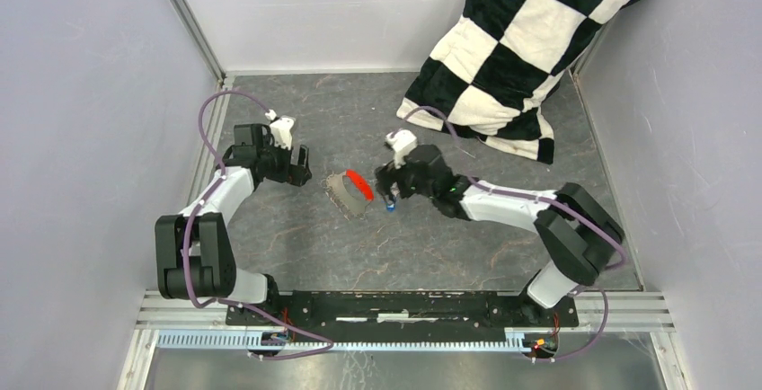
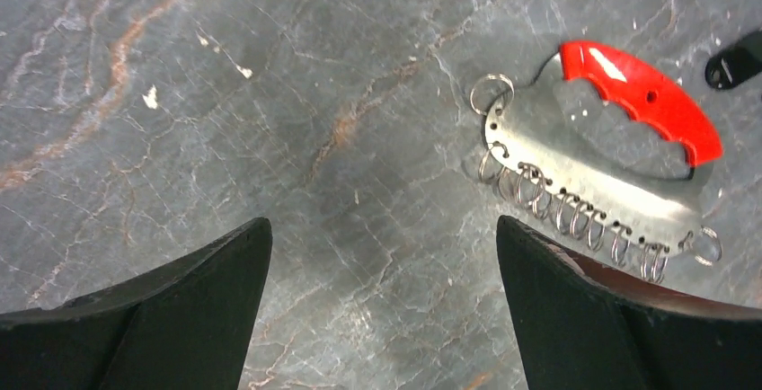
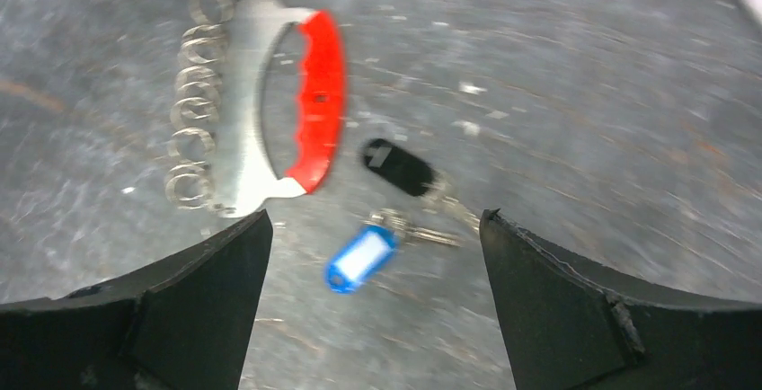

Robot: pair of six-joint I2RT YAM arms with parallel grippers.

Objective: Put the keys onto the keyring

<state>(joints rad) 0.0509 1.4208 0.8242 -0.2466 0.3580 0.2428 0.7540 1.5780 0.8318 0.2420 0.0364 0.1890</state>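
Hovering low over the grey marbled bench [image 3: 584,66], the right gripper [image 3: 375,228] has its jaws spread wide and grasps nothing. Both keys lie on the bench just ahead of its fingertips, roughly centred in the gap. The small key with the blue plastic tag [image 3: 359,258] is the nearer one. The key with the black plastic head [image 3: 395,165] sits a little beyond it, with blurred silver metal between the two. Whether they are linked cannot be told.

Ahead and to this gripper's left lies the keyring [image 3: 238,111], a flat silver metal plate with a curved red plastic grip [image 3: 322,93] and a row of small wire split rings [image 3: 189,138] along its far edge. It is near the black-headed key, but the two are apart.

The left gripper [image 2: 382,224] is likewise released, with only bare bench beneath it. The keyring rests ahead and to its right, the split rings turned toward it.

No key sits on any ring, so the task appears barely begun. The right gripper looks set to take a key. Left to do, most likely, is steadying the keyring and working each key onto a ring in turn.
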